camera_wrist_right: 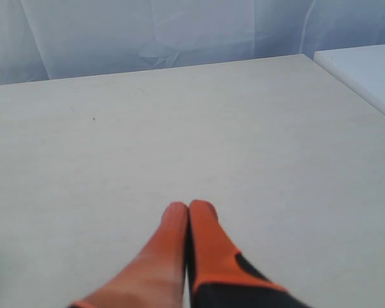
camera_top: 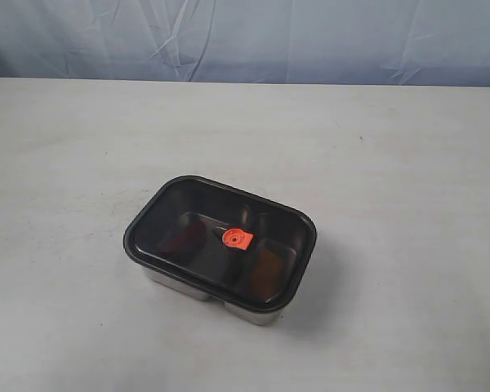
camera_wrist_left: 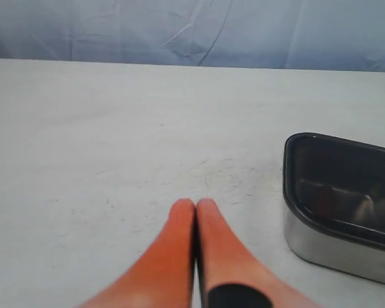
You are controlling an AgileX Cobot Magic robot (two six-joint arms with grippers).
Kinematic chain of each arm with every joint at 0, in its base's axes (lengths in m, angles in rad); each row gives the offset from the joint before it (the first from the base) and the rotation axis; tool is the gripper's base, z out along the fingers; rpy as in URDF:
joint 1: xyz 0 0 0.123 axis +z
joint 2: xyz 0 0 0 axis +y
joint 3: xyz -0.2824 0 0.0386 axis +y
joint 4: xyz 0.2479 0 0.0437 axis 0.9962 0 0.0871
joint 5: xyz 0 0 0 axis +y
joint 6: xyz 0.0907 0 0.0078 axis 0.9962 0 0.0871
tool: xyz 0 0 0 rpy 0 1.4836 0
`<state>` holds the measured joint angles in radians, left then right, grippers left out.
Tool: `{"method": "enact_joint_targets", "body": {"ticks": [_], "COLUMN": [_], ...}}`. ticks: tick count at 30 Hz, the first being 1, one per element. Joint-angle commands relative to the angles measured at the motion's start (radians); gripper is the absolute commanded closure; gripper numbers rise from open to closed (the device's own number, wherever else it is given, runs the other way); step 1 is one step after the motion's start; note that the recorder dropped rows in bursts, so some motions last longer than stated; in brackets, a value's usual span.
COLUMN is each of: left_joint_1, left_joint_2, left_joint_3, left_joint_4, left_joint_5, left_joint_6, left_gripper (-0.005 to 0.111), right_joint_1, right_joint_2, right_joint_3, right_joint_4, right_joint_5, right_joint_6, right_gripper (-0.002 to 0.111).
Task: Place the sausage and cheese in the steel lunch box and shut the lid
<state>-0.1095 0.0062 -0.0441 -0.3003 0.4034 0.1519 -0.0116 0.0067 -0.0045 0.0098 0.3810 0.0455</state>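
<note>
On the tabletop [camera_top: 82, 163], the lid [camera_top: 204, 216] sits flush on the steel lunch box [camera_top: 257, 314]. My left tool [camera_wrist_left: 196, 204] and right tool [camera_wrist_right: 188, 206] stand clear, pressed together and empty: work appears complete.

No readable writing in any view.

The dark lid [camera_top: 188, 204], its orange valve [camera_top: 237, 238], the wall of the steel lunch box [camera_top: 260, 314] and the pale table [camera_top: 392, 147] carry no letters, numbers, brand marks or signs that can be made out.
</note>
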Motion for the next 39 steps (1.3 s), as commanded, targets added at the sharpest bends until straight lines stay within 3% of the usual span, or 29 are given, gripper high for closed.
{"method": "enact_joint_targets", "body": {"ticks": [1,12,18,39], "left_joint_1": [0.008,0.008,0.008,0.008], "left_joint_2": [-0.006,-0.006,-0.006,-0.006], "left_joint_3": [0.031,0.044,0.044,0.044], "left_joint_4": [0.081,0.147,0.232,0.254], "left_joint_5": [-0.020,-0.076,-0.211,-0.212], "left_joint_6": [-0.101,-0.152,-0.152,-0.152], "left_gripper": [0.107,0.107,0.107,0.107], "right_joint_1": [-0.006,-0.006,-0.006,-0.006], "right_joint_2": [-0.007,-0.007,-0.007,-0.007], "right_joint_3": [0.005,0.005,0.005,0.005], "right_joint_4": [0.022,0.022,0.022,0.028], "right_joint_5": [-0.017,-0.017,-0.017,-0.015], "right_joint_6": [-0.001,-0.001,-0.001,-0.001], "right_gripper": [0.108,0.108,0.108,0.108]}}
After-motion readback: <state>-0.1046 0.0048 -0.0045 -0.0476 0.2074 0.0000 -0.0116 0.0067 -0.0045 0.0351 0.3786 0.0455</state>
